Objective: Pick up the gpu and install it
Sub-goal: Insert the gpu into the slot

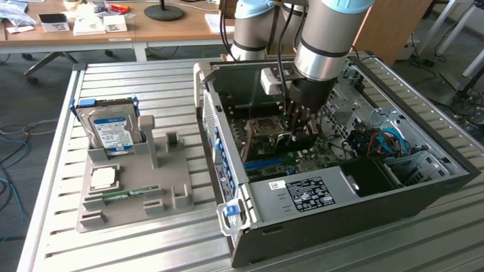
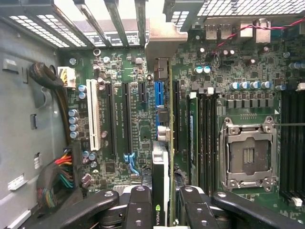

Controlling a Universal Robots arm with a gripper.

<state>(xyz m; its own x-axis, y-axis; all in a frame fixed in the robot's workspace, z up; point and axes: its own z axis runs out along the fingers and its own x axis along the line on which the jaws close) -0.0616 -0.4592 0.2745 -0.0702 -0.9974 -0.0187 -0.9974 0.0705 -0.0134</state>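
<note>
The gpu (image 1: 266,141) is a thin dark card hanging upright inside the open computer case (image 1: 340,224), just above the motherboard. My gripper (image 1: 301,126) reaches down into the case and is shut on the card's top edge. In the wrist view the gpu (image 2: 161,164) appears edge-on between the two black fingers (image 2: 140,202), with my gripper (image 2: 164,198) closed around it. Its metal end bracket (image 2: 164,43) points at the rear slot openings. The card's lower edge runs along the blue expansion slot (image 2: 158,95); whether it touches the slot I cannot tell.
A grey parts holder (image 1: 140,187) on the slatted table carries a silver hard drive (image 1: 110,127), a processor chip (image 1: 103,178) and a green memory stick (image 1: 121,195). Inside the case are the power supply (image 1: 302,194), blue cables (image 1: 386,141) and the empty processor socket (image 2: 248,152).
</note>
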